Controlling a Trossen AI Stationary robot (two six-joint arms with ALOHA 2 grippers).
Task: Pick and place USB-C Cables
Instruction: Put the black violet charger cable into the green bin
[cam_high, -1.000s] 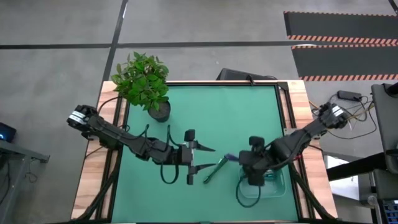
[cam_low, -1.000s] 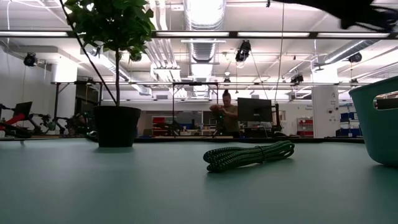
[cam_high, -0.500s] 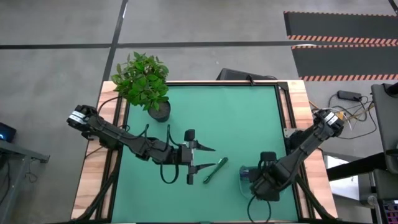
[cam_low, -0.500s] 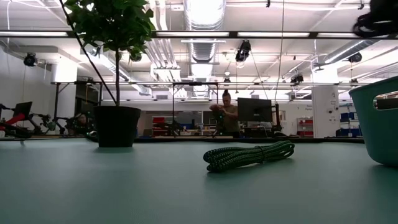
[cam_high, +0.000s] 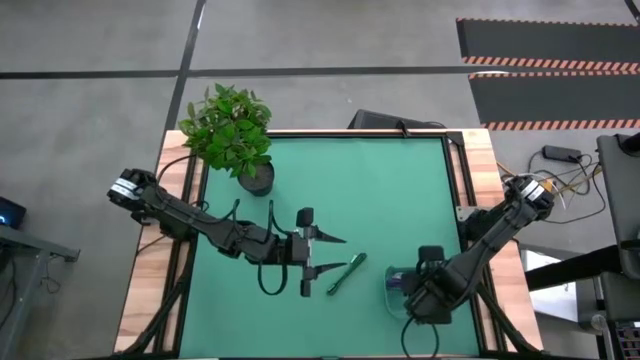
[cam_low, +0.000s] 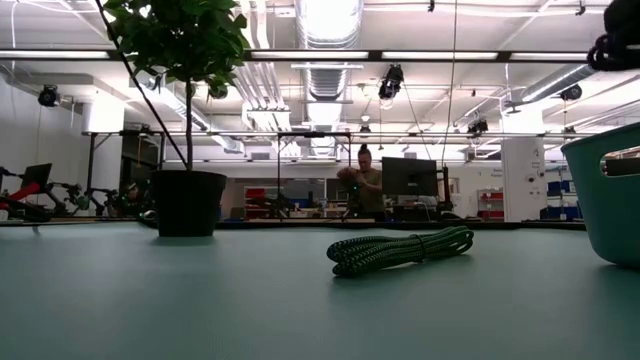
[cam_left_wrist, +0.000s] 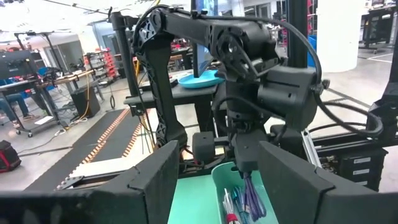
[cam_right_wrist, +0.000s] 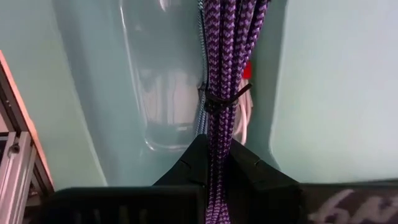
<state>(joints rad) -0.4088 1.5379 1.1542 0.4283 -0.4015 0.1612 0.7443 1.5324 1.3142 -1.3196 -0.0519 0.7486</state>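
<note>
A green cable bundle lies flat on the green mat, also seen in the low view. My left gripper hovers level and open just to its left, touching nothing. My right gripper points down over the teal bin and is shut on a purple braided cable bundle. Below it in the bin lie a white-and-red cable and a blue one. My right gripper pinches the purple bundle near its upper end between its two fingers. The fingers come from above, pointing down, and lie along the bundle. The bundle hangs straight below them into the bin; whether its lower end rests there, I cannot tell.
A potted plant stands at the mat's far left corner, its pot clear in the low view. The bin's wall rises at the mat's near right. Open mat lies across the middle and far right. A person stands far off in the room.
My right gripper has carried the purple bundle from beside the green cable toward the table's near right, down over the bin, and has tipped to point straight down. It stays shut on the bundle. The green cable has not moved.
</note>
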